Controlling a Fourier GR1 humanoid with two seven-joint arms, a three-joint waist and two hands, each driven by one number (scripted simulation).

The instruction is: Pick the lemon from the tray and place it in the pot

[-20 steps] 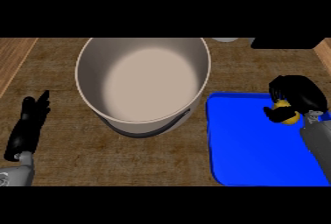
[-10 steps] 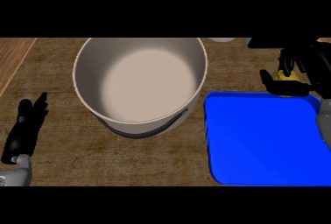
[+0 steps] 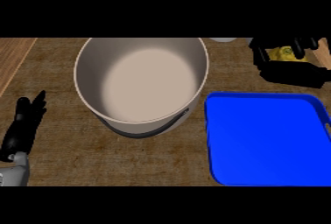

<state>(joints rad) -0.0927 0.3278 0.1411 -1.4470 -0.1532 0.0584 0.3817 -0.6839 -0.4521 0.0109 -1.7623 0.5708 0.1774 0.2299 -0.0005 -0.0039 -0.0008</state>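
Right hand [image 3: 291, 70] at far right, beyond tray's far edge, fingers curled round lemon [image 3: 282, 53]; yellow shows between black fingers. Lemon off blue tray [image 3: 265, 140], right of pot [image 3: 142, 83], not over its mouth. Pot large, pale inside, left of tray, just beside it. Left hand [image 3: 23, 124] at near left on counter [image 3: 77, 162], fingers straight, resting.
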